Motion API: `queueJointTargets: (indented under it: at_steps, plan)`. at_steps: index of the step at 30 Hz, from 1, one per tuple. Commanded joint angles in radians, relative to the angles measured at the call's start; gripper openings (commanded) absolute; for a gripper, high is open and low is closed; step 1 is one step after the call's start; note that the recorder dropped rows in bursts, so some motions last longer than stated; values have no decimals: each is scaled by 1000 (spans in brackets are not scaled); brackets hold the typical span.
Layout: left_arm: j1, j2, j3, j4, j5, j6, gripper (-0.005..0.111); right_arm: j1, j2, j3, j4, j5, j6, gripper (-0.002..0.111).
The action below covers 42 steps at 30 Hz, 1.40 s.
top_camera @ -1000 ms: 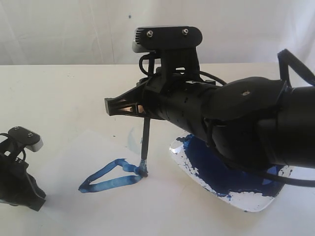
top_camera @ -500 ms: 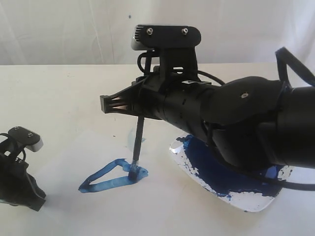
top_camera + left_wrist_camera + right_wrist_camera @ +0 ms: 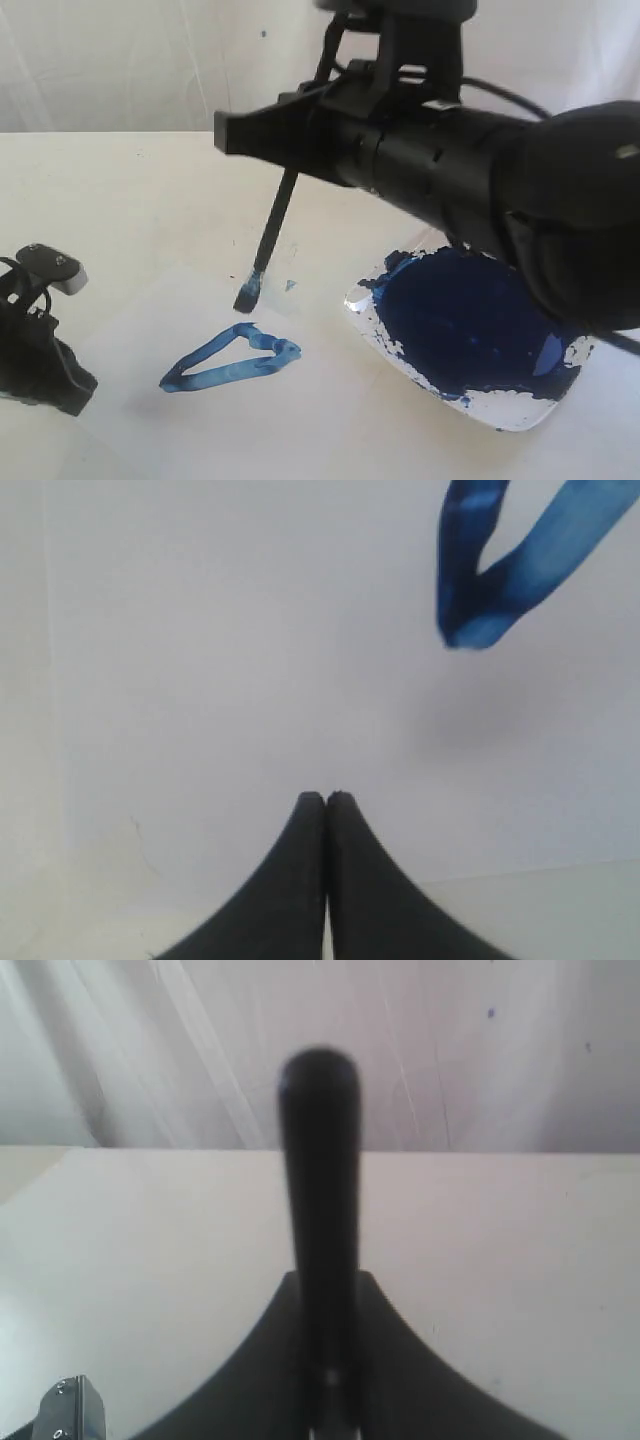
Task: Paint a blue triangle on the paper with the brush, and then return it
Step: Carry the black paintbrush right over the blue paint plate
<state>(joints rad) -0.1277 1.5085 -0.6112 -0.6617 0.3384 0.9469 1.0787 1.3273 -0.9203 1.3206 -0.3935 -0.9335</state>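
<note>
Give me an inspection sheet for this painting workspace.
Surface: white table.
Job's things: paper lies flat; the triangle is a closed blue outline; the brush is tilted with its tip in the air, off the triangle; a tray of navy paint sits near the triangle.
Clutter: small blue smear near the brush tip.
Grippers: right gripper shut on brush; left gripper shut, empty, low over paper.
Cables: black cable along the right arm.
Surroundings: white backdrop.
</note>
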Motion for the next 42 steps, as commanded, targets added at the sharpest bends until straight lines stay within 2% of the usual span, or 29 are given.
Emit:
queueJointTargets:
  at_steps: [1, 5, 7, 9, 14, 20, 27, 35, 37, 42]
  plan:
    - [-2, -146, -130, 9, 307, -1, 0, -4, -104, 5, 27, -79, -276, 0]
    - [-2, -233, -191, -11, 467, -3, 0, -4, -159, 5, 317, -285, -557, 0]
    - [-2, -274, -187, -26, 463, -3, 0, -4, -172, 5, 421, -456, -641, 0]
    - [-2, -304, -187, -34, 456, -3, 0, -4, -187, 10, 424, -550, -768, 0]
    - [-2, -329, -187, -63, 458, -1, 0, -27, -251, 21, 424, -462, -854, 0]
    - [-2, -329, -187, -75, 463, -1, 0, -192, -318, 21, 424, -229, -842, 0]
    - [-2, -329, -187, -91, 444, 3, 0, -419, -311, 21, 424, 62, -636, 0]
    - [-2, -329, -187, -100, 442, 3, 0, -711, -157, 22, 424, 670, -295, 0]
    - [-2, -329, -187, -100, 442, 3, 0, -773, -116, 22, 340, 743, -152, 0]
    - [-2, -329, -187, -116, 440, 3, 0, -913, -55, 22, -66, 835, 249, 0]
